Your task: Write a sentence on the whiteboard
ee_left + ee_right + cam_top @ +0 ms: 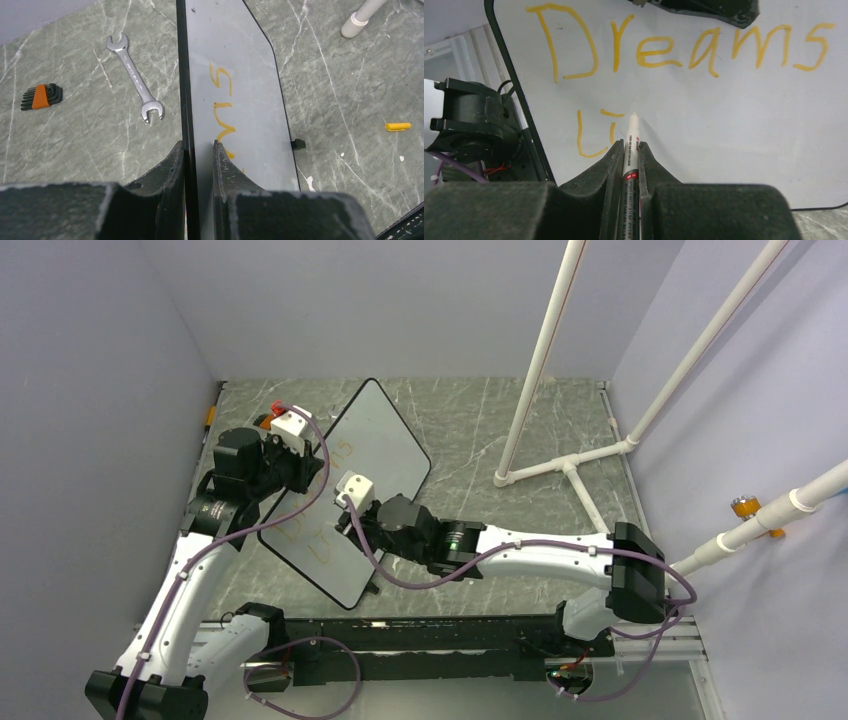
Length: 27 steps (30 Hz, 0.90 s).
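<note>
The whiteboard (pixel 392 445) stands tilted on edge over the left half of the grey marbled table (pixel 500 410), its rim pinched in the left gripper (pixel 198 145), whose jaws are closed to a narrow slot on the board's thin black edge. The right gripper (pixel 630 145) has its jaws clamped on a white marker (pixel 630 167), with the tip at the board surface. The sentence (pixel 674 47) runs in orange-yellow over 2 lines: "Dreams" complete above, and below it only "L" and the start of an "i" beside the marker tip. On the table behind the board lie a steel wrench (pixel 135 77), a folded hex key set (pixel 42 96) and 1 yellow cap (pixel 397 126).
</note>
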### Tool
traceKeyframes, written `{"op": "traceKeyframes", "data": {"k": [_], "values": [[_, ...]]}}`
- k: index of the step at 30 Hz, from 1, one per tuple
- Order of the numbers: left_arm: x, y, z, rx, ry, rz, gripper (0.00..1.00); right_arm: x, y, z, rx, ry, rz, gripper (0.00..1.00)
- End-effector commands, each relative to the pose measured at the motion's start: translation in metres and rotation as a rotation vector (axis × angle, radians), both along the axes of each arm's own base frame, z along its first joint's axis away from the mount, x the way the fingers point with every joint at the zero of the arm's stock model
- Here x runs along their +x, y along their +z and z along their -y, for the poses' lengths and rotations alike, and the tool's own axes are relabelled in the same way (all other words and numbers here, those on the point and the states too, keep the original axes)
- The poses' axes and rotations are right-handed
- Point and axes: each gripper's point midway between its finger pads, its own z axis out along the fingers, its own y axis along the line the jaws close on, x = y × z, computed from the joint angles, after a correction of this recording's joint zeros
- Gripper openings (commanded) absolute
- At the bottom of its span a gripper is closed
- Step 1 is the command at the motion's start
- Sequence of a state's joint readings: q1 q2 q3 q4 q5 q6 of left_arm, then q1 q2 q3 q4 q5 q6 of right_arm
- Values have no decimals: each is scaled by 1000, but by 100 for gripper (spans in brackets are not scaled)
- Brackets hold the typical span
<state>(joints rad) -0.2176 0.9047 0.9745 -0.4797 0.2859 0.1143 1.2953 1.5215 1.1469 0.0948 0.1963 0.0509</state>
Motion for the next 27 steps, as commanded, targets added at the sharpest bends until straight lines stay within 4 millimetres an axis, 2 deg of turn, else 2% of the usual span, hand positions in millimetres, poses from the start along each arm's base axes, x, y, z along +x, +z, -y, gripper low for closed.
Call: {"op": "traceKeyframes", "data": {"k": [1, 8, 13, 18, 27], "values": [[-27, -48, 4, 79, -88, -157, 0, 7, 27, 16, 58, -49, 42, 0], [-27, -49, 5, 81, -90, -166, 0, 10, 20, 19, 64, -49, 18, 0], [-23, -50, -4, 108, -41, -166, 0, 16, 15, 18, 76, -47, -6, 0], [-24, -48, -5, 113, -41, -152, 0, 22, 20, 17, 90, -37, -12, 0], [-27, -45, 0, 87, -68, -141, 0, 19, 22, 3, 91, 9, -12, 0]]}}
